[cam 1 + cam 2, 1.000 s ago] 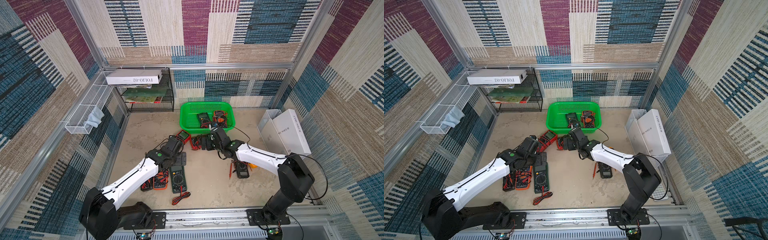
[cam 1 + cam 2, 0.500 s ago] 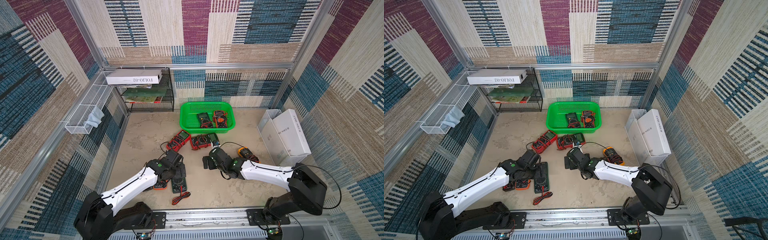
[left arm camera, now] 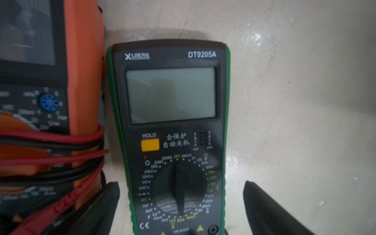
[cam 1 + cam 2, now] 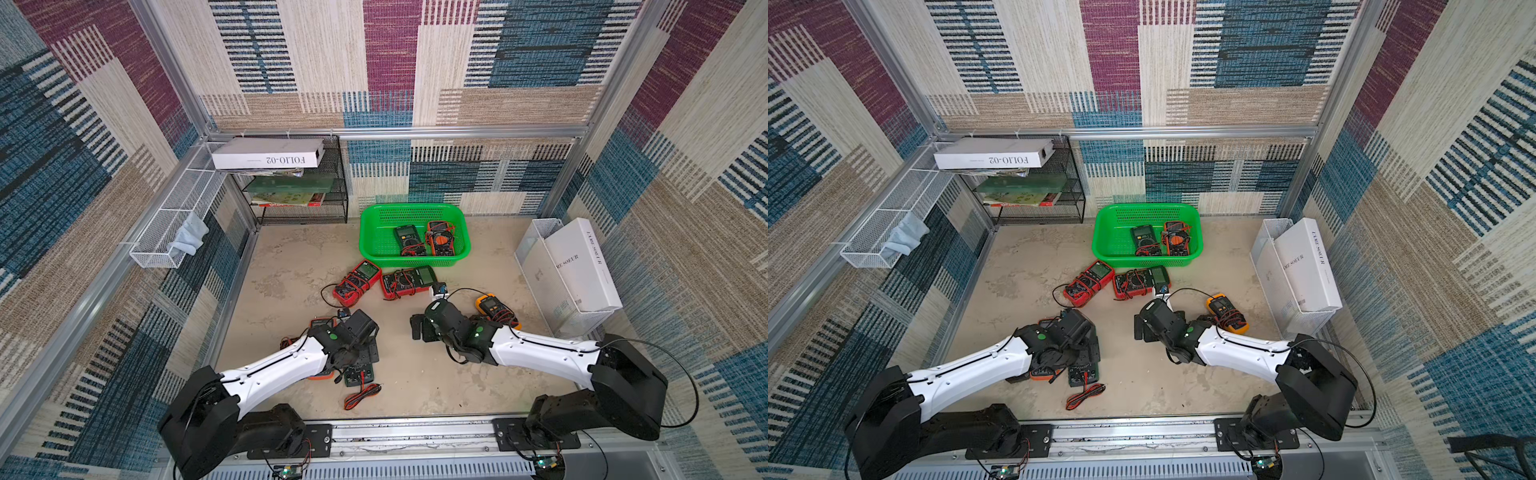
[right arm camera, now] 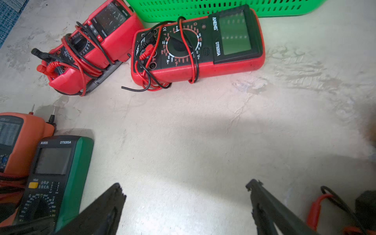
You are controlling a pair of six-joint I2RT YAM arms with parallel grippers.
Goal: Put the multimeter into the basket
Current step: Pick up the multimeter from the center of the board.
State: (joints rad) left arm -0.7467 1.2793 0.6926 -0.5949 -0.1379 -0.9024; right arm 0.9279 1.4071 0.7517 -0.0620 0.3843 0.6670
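Left hand (image 3: 181,183) astride green multimeter (image 3: 171,95), right hand (image 5: 186,183) over open floor (image 5: 183,132) (both wide open, empty)

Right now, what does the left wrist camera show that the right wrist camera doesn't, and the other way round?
Only the left wrist view: the left end effector, open, its fingers either side of the green multimeter. Only the right wrist view: the right end effector, open over bare tabletop, two red multimeters wrapped in leads, and the basket's wall. Both: the green multimeter and the orange multimeter beside it.
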